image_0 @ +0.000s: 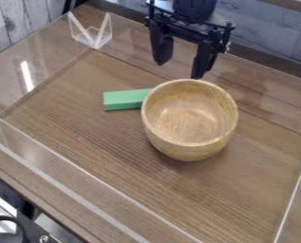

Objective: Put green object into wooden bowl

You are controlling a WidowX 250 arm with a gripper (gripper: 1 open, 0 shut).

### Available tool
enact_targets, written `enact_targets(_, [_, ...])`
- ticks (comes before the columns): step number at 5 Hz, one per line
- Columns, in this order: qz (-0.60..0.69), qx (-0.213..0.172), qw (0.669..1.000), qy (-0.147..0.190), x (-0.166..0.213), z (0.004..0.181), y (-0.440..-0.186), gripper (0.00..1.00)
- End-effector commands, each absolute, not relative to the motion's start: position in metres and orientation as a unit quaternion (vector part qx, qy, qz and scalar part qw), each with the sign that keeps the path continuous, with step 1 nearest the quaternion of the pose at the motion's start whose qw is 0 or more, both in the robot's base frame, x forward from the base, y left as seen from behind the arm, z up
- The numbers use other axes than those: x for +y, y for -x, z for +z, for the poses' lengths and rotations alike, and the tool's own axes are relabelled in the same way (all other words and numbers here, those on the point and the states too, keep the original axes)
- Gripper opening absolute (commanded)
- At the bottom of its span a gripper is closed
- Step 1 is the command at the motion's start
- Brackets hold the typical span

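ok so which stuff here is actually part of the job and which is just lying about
Part of the job:
- green object, flat on the table left of the bowl
- wooden bowl, nothing in it
- gripper, open, above the far side of the bowl

Just lying about:
- clear plastic stand at the far left corner
- clear walls around the table

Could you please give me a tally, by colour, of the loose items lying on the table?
Green: 1, the green object
Light tan wood: 1, the wooden bowl
Total: 2
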State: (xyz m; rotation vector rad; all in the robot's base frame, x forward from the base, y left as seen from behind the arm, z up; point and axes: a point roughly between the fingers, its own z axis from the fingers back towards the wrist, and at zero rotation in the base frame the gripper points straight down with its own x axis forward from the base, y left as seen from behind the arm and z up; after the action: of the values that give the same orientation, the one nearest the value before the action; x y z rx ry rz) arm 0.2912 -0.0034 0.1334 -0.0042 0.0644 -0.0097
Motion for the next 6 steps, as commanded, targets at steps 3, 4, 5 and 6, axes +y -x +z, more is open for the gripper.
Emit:
enact_targets(3, [-0.163, 0.039, 0.986, 0.013, 0.041, 0.129, -0.286, 1.00])
enact_targets(4, [-0.188, 0.024, 0.982, 0.011, 0.056, 0.122, -0.277, 1.00])
enact_targets(5, [-0.219, 0.004, 0.976, 0.014, 0.071, 0.117, -0.266, 1.00])
enact_targets(6, [-0.233, -0.011, 0.972, 0.012, 0.086, 0.111, -0.258, 1.00])
